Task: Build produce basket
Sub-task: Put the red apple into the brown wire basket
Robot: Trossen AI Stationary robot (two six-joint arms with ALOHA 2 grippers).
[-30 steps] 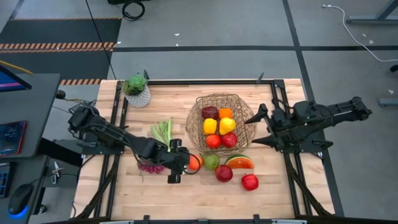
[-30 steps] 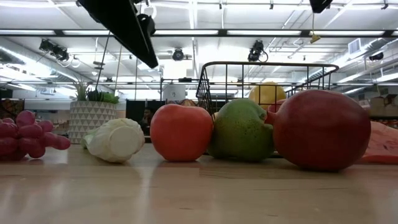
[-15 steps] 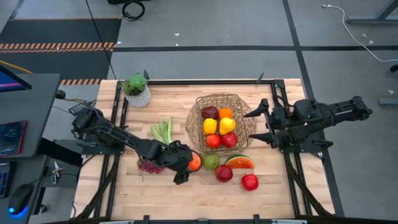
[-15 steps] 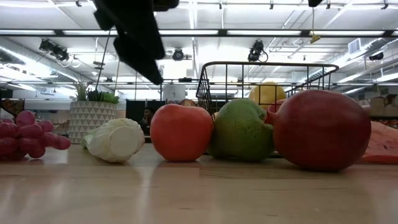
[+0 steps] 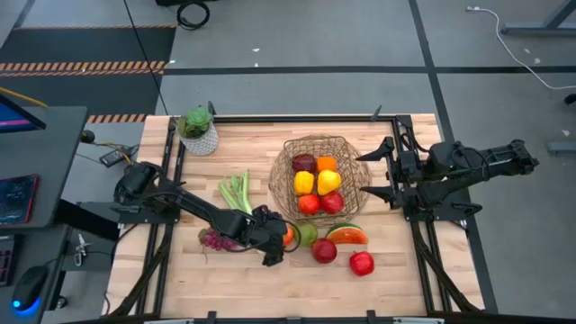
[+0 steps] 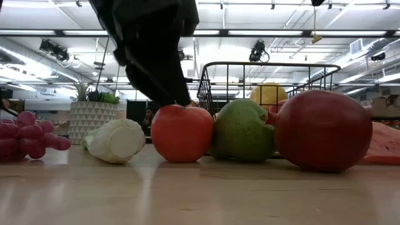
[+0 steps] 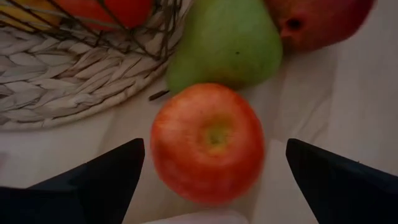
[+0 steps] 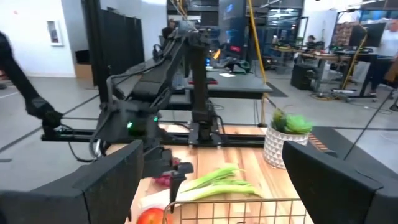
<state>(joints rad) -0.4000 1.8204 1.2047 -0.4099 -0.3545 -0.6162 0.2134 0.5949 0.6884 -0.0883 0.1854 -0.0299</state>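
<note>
Since the earlier frames the left gripper [image 5: 284, 239] has slid toward the basket and dropped lower, jaws now spread wide either side of the orange-red toy apple [image 7: 208, 142], not touching it. Left to right on the light wooden table [image 5: 162, 274]: small white-potted green plant [image 5: 198, 130] at the far left corner, purple toy grape bunch [image 6: 28, 134] near the left arm, long green-white toy leek [image 5: 236, 191] just beside it. Next the straddled apple, touching the green toy pear [image 5: 308, 234], which sits against the rectangular wire basket [image 5: 285, 166] on its round woven tan mat. Basket contents: dark purple-red fruit [image 5: 304, 163], orange [image 5: 326, 164], yellow pepper [image 5: 304, 183], yellow lemon [image 5: 328, 181], two red fruits [image 5: 320, 203] nearest the front rim. Still out on the table: dark red apple [image 5: 324, 250], watermelon slice [image 5: 346, 234], another red apple [image 5: 362, 263]. Right gripper [image 5: 377, 174] hovers just beside the basket's right side, jaws wide, empty.
</note>
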